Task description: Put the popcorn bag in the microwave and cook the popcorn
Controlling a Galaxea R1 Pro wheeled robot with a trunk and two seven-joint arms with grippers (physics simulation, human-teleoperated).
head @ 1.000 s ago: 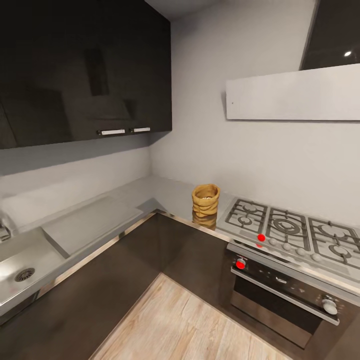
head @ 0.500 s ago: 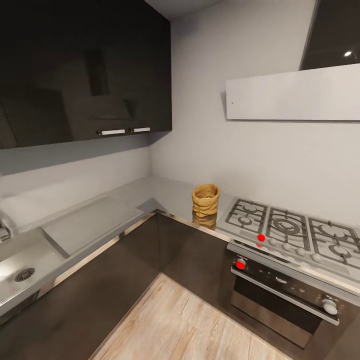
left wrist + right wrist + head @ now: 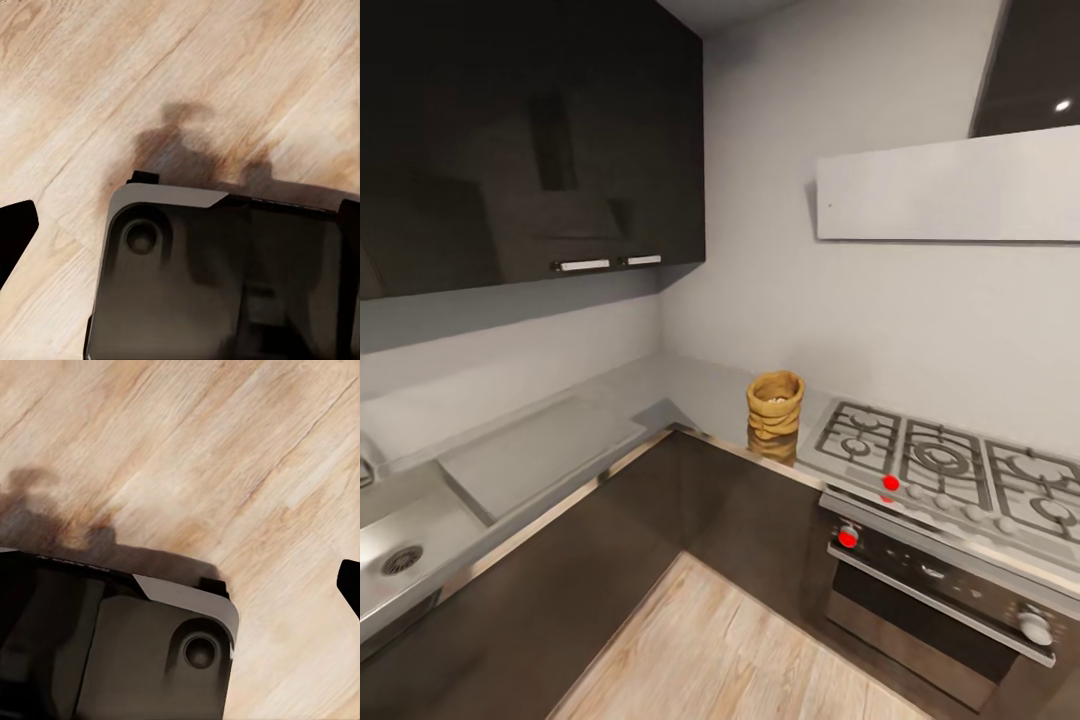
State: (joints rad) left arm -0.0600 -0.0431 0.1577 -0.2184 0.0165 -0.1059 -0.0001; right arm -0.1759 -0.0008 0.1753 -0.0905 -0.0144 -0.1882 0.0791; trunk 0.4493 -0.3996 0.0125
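From the head camera we look forward and down into the kitchen corner, standing well back: the countertop (image 3: 690, 395) runs from nine o'clock toward the gas hob (image 3: 950, 460) at three o'clock. Both wrist cameras face straight down, close above the wooden floor (image 3: 112, 90), each catching a corner of the robot's dark base (image 3: 127, 652). All three views share that floor.

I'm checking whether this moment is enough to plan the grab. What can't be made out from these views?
- Popcorn bag, head view: its contents are too small to tell.
- Countertop, head view: cut off at the left edge past the sink.
- Gas hob and oven, head view: cut off at the right edge.
- Left and right wrist views: wooden floor and the robot's dark base; whether either gripper is open or shut cannot be told.
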